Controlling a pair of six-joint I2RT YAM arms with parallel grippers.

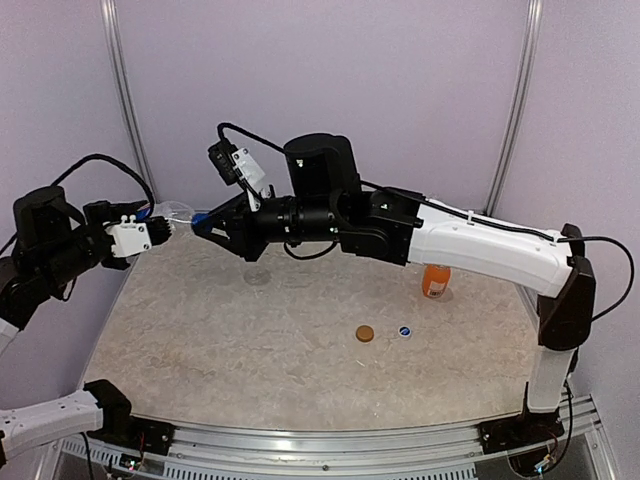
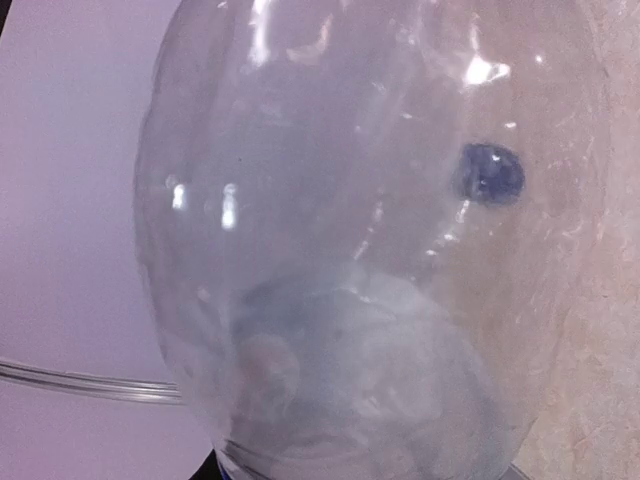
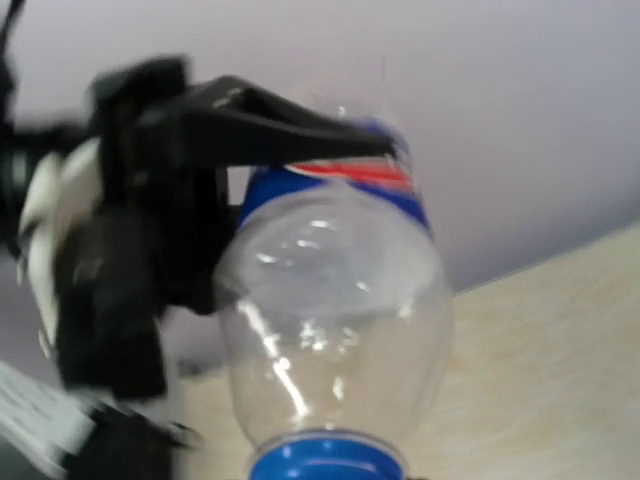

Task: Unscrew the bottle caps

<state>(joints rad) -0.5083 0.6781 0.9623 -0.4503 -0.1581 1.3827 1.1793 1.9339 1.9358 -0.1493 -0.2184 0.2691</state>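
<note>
The clear bottle (image 1: 177,210) looks light, thin-walled and easily dented, so the left end effector (image 1: 163,227) clamps its labelled body while the right end effector (image 1: 205,226) pinches the small blue cap (image 3: 325,458).

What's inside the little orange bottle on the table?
The orange bottle holds orange liquid. Its top is hidden behind the right arm, so its neck and any cap cannot be seen.

Tabletop (image 1: 250,340): beige, marbled, matte. Lilac backdrop (image 1: 400,90) on all visible sides, plain. Two metal uprights against it, one at back left (image 1: 120,80), one at back right (image 1: 520,100). Ribbed aluminium rail (image 1: 330,455) runs along the table's near edge.
</note>
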